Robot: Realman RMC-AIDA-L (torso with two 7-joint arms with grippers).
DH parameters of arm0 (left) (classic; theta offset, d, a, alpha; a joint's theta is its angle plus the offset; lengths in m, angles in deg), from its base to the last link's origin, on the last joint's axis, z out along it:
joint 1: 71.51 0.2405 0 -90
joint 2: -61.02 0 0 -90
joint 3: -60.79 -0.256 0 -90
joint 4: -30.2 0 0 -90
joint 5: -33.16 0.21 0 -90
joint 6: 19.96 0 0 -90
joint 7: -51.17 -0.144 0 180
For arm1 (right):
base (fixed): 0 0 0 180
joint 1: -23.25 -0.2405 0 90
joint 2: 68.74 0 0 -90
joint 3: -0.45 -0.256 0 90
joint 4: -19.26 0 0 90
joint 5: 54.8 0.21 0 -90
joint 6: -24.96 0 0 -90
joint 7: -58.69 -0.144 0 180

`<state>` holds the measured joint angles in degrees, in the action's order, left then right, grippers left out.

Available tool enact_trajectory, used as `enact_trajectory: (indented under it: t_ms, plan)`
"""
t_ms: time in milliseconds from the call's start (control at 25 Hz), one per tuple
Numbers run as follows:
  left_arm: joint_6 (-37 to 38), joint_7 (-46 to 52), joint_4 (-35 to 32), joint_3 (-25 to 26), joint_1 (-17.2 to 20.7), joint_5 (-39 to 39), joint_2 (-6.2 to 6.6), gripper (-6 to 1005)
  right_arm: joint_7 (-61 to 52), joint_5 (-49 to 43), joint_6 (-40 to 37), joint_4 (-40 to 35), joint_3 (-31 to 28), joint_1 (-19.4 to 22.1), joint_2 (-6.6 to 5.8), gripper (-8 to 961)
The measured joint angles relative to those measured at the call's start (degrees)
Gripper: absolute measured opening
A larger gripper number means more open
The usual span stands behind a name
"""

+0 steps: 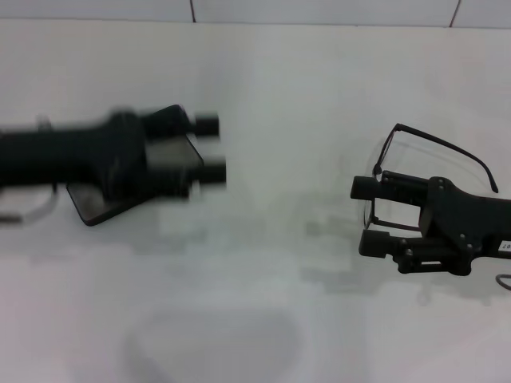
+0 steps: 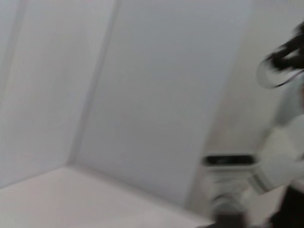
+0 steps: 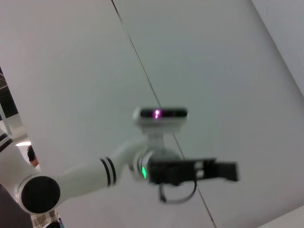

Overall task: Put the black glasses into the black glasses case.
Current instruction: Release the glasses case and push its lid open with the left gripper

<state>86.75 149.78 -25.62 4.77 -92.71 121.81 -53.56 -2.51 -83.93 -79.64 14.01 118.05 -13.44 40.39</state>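
The black glasses (image 1: 437, 142) are at the right of the head view, with one slim temple arm sticking out behind my right gripper (image 1: 366, 214). Its fingers stand on either side of one lens and hold the frame. A cable loop shows far off in the left wrist view (image 2: 271, 78). The black glasses case (image 1: 96, 206) lies at the left and is mostly hidden under my left gripper (image 1: 209, 148). That gripper is blurred, open and empty above the case. It also shows in the right wrist view (image 3: 230, 172).
Both arms work over a white table (image 1: 263, 96) with a tiled wall along its far edge. A wide bare stretch of table separates the case from the glasses. A soft shadow lies on the table near the front.
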Motion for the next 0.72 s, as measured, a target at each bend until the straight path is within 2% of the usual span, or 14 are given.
enact_trajectory:
  t_ms: [160,280,320,360,440,480,720]
  plan:
    - [-5.05,17.00,-23.91,3.84,-0.21,11.99,-1.91,830,0.01,0.04,0.26,0.04,-0.15,0.04,0.00,856]
    - [-6.25,24.17,-37.61,3.75,-1.91,24.87,-3.15,813,0.04,0.05,0.82,0.09,-0.70,0.55,0.19,856]
    - [-6.49,25.31,-40.12,3.16,-2.82,29.85,-3.62,807,0.05,0.06,1.01,0.00,-1.07,0.86,0.23,856]
    - [-6.49,25.31,-40.12,3.16,-2.82,29.85,-3.62,802,0.07,0.03,1.22,-0.06,-1.54,1.23,0.26,856]
    - [-7.98,26.74,-43.26,0.67,-5.78,42.67,-4.85,793,0.10,-0.03,1.37,-0.11,-2.17,1.51,0.28,856]
    - [-10.38,27.38,-41.65,-2.32,-6.95,49.32,-5.08,788,0.11,-0.05,1.38,-0.11,-2.32,1.56,0.28,856]
    - [-20.61,28.74,-31.18,-11.31,-10.32,61.07,-5.05,772,0.11,0.04,1.34,-0.57,-2.37,2.06,0.26,855]
